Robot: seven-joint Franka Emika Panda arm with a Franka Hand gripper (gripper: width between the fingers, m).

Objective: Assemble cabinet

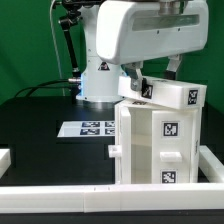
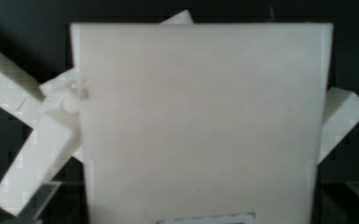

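Note:
The cabinet (image 1: 150,140), a tall white box body with black-and-white tags, stands upright at the exterior view's right. A white top piece (image 1: 172,95) with tags rests slightly tilted on its upper end. My gripper (image 1: 158,80) hangs straight above that piece, with a dark finger on either side of it, and appears shut on it. In the wrist view a flat white panel (image 2: 194,110) fills the middle between my gripper (image 2: 197,205) sides. The fingertips barely show as dark strips at the edges. Slanted white parts (image 2: 34,170) show behind the panel.
The marker board (image 1: 92,128) lies flat on the black table behind and to the left of the cabinet. A low white rail (image 1: 60,195) runs along the front, with white rail pieces at the left (image 1: 5,158) and right (image 1: 210,160). The arm's base (image 1: 98,85) stands at the back.

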